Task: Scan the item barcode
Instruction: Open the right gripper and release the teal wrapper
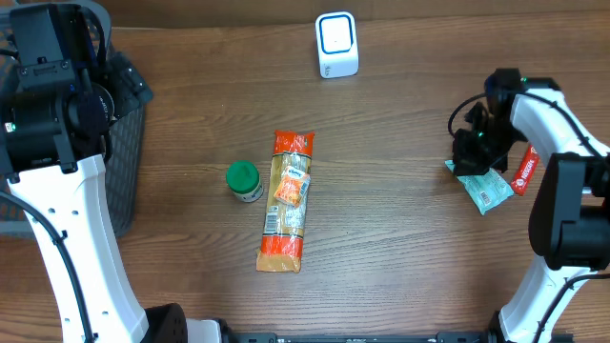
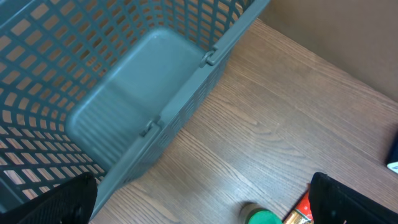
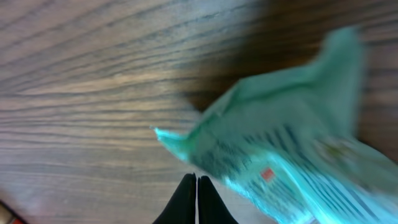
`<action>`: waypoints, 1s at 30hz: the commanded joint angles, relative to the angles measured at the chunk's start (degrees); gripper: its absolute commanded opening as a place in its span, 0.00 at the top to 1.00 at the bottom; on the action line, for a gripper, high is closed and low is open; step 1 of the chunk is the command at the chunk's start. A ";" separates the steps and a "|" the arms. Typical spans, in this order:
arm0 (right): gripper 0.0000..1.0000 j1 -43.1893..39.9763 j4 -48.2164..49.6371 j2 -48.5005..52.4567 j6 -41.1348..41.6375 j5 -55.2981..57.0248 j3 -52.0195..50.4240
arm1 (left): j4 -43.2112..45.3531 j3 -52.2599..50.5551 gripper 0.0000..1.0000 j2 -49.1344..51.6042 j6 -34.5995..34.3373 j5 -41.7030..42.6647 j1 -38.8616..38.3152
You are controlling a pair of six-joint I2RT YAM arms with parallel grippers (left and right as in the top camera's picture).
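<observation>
Right gripper (image 3: 196, 186): fingers pressed together at the edge of the teal packet (image 3: 292, 143), which lies at the table's (image 1: 400, 210) right side. I can't confirm a pinch. Left gripper (image 2: 205, 202): spread wide above the basket (image 2: 124, 93).

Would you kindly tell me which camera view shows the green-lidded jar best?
Overhead: the green-lidded jar shows whole, unobstructed. The left wrist view catches only its lid at the bottom edge; the right wrist view shows none of it.

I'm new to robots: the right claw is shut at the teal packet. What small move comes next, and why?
Probably reopening the fingers. The right gripper is shut at the edge of the teal packet, but a pinch isn't clear; reopening would let it grip the packet before heading to the scanner.
</observation>
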 commanded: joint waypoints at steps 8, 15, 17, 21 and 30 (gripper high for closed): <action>0.96 0.48 4.57 -0.81 0.09 10.51 -4.04 | 0.04 0.61 0.00 0.35 0.48 -0.74 0.24; 0.96 0.48 3.67 -0.81 0.07 13.49 -4.02 | 0.04 0.61 0.00 0.35 0.48 -0.74 0.24; 0.96 0.48 3.61 -0.81 0.07 15.32 -4.02 | 0.04 0.61 0.00 0.35 0.48 -0.74 0.24; 0.95 0.59 0.79 -0.81 0.11 21.27 -3.30 | 0.04 0.61 0.00 0.35 0.48 -0.74 0.24; 0.95 2.38 -4.22 -1.18 0.33 7.72 2.56 | 0.04 0.61 0.00 0.35 0.48 -0.74 0.24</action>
